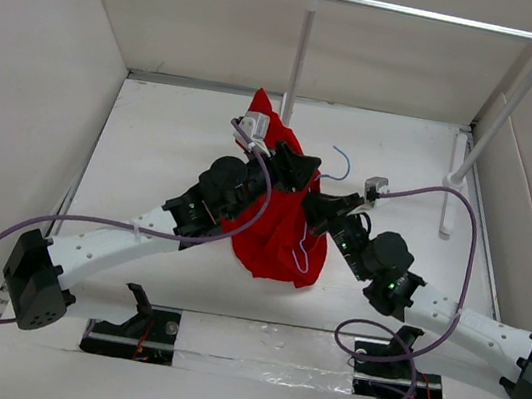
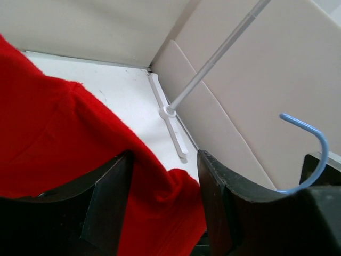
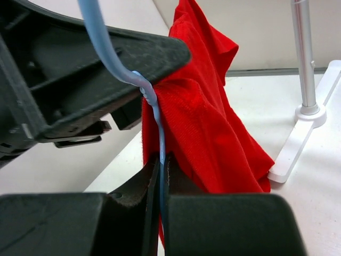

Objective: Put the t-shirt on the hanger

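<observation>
1. Your right gripper [image 3: 161, 166] is clamped on the hanger [image 3: 159, 128]. In its wrist view the two fingers meet on the pale blue wire just below the twisted neck, and the wire rises straight out of them before bending off toward the top.
2. The hook [image 2: 323, 146] points up and away from the arm bases. From overhead it stands clear of the cloth on the far right, while part of the hanger's body shows low against the red fabric. Read the long axis as running steeply down toward you, hook far and high, body near and low. You cannot tell how much of the wire is inside the shirt.
3. The t-shirt [image 3: 208, 122] is off the desk [image 1: 175, 135], hanging as a bunched drape between the two arms. It touches the hanger at the neck, just behind the wire.
4. Your left gripper [image 2: 165, 160] has its fingers apart, with red cloth lying across the gap and over one finger. It looks to carry the shirt by draping rather than by a pinch.
5. The next move turns on this: the cloth lies on the left arm's side of the wire and touches it, so the left gripper is the nearer one and the only free one.
6. The likely call is to hold the right arm steady and work the fabric along the wire with the left. Watch for the loose drape sliding off those open fingers.
</observation>
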Available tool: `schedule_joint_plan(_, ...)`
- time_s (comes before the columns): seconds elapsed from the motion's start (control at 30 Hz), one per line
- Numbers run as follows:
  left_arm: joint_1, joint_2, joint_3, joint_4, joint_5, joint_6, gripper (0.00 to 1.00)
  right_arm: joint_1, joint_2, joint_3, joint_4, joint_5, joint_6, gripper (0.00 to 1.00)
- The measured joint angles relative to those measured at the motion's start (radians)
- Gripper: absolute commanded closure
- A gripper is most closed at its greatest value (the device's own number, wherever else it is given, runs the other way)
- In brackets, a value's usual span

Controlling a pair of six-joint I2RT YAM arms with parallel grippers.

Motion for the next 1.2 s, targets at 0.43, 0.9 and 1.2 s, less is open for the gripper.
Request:
schedule_joint_plan(0.43, 0.002, 0.002, -0.036, 0.070, -0.049, -0.046, 0.87, 0.005, 0.063, 0.032, 0.026, 0.007, -0.019, 1.00)
schedule_joint_plan(0.9, 0.127, -0.102, -0.203, 0.135, 0.071, -0.169, 1.00, 0.025, 0.069, 0.025, 0.012, 0.006, 0.050, 0.57)
schedule_joint_plan(1.2, 0.241, -0.132, -0.280, 0.154, 0.193, -0.256, 1.00, 0.026, -0.113, -0.074, -0.095, -0.027, 0.125, 1.00)
